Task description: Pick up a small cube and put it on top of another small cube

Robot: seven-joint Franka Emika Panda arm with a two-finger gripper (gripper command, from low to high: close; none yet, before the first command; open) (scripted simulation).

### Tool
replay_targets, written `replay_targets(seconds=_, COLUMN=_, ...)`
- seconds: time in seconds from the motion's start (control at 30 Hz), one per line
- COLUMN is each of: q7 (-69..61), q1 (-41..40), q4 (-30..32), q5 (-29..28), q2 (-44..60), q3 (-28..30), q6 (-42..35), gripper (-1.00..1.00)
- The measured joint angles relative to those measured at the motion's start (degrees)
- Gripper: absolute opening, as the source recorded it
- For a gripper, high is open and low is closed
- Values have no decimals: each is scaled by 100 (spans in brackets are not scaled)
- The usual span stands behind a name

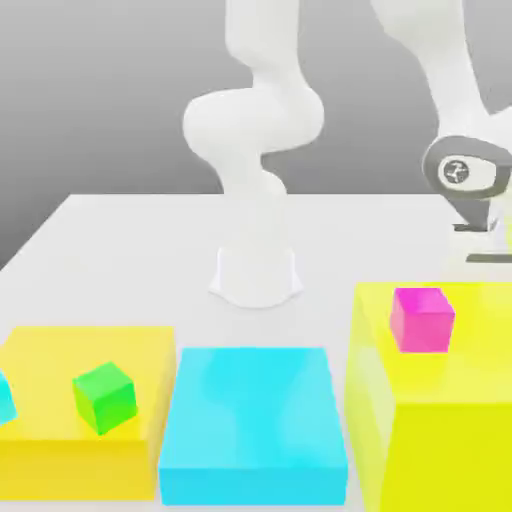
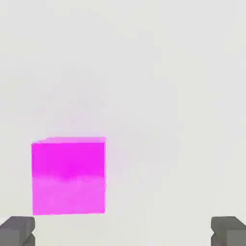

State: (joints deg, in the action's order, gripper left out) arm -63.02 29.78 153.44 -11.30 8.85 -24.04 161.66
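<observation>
On top of the tall yellow block, near the exterior view's right, sits the small magenta cube, its raised, flat perch presumably leaving its sides free for a grasp; in the hand view the tool is released, fingers spread wide and empty, probably so they can straddle a cube once lined up, since the magenta one lies off-centre between them
</observation>
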Motion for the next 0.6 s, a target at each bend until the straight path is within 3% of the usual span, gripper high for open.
replay_targets(seconds=0.17, q7=806, q1=788, q4=-179, q5=-1074, q2=965, q3=1054, q6=728, gripper=0)
replay_targets(seconds=0.2, q7=886, q1=910, q4=-207, q5=-1177, q2=1081, q3=1199, q6=820, gripper=-100)
replay_targets(seconds=0.43, q7=857, q1=915, q4=-201, q5=-1142, q2=1065, q3=1197, q6=799, gripper=-100)
replay_targets(seconds=0.6, q7=38, q1=367, q4=26, q5=-58, q2=146, q3=409, q6=137, gripper=-100)
